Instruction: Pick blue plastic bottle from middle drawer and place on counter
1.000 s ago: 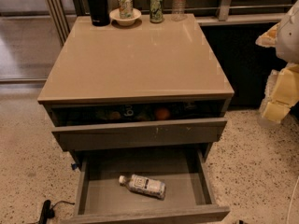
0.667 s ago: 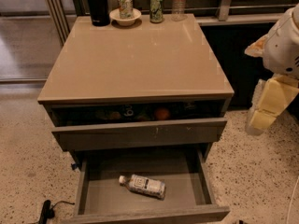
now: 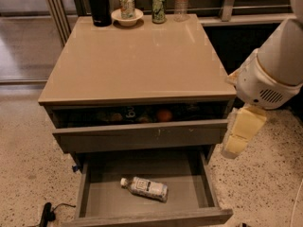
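The blue plastic bottle (image 3: 144,188) lies on its side in the open middle drawer (image 3: 191,186), white cap pointing left. The drawer is pulled well out at the bottom of the view. Above it is the tan counter (image 3: 137,56). My gripper (image 3: 235,148) hangs from the white arm (image 3: 272,74) at the cabinet's right side. It is level with the upper drawer's front, above and to the right of the bottle, and holds nothing that I can see.
The upper drawer (image 3: 142,135) is slightly open and shows an orange fruit (image 3: 164,115) and cans. At the counter's back stand a black flask (image 3: 98,4), a bowl with a can (image 3: 127,17), a green can (image 3: 158,7) and a clear bottle (image 3: 181,3). A black cable (image 3: 47,213) lies on the floor at left.
The arm and gripper have moved left and down from the right edge toward the cabinet's right side. The bottle and drawers have not moved.
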`<action>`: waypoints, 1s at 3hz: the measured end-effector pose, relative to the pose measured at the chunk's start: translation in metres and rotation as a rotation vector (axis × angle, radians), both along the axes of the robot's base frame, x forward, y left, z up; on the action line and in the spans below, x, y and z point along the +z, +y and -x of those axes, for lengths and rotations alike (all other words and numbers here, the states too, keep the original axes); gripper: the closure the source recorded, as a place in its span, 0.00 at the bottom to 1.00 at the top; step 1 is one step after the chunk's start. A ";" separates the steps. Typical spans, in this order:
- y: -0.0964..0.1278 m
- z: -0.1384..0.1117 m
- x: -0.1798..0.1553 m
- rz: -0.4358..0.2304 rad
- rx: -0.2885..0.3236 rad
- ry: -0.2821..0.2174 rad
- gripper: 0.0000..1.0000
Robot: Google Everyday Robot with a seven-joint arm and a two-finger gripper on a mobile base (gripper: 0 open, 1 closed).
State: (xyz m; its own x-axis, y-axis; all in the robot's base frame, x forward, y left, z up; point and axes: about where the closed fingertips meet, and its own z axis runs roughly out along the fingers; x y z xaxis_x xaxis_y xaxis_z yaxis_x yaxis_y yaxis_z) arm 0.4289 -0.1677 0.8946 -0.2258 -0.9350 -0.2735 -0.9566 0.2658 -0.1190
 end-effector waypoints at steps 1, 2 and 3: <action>0.015 0.011 -0.030 -0.023 -0.002 0.018 0.00; 0.031 0.012 -0.089 -0.055 -0.051 0.005 0.00; 0.031 0.012 -0.083 -0.053 -0.048 -0.001 0.00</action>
State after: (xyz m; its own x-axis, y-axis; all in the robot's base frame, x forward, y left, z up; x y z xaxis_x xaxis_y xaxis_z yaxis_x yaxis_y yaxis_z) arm 0.4171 -0.1367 0.8113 -0.2699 -0.9071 -0.3229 -0.9426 0.3174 -0.1039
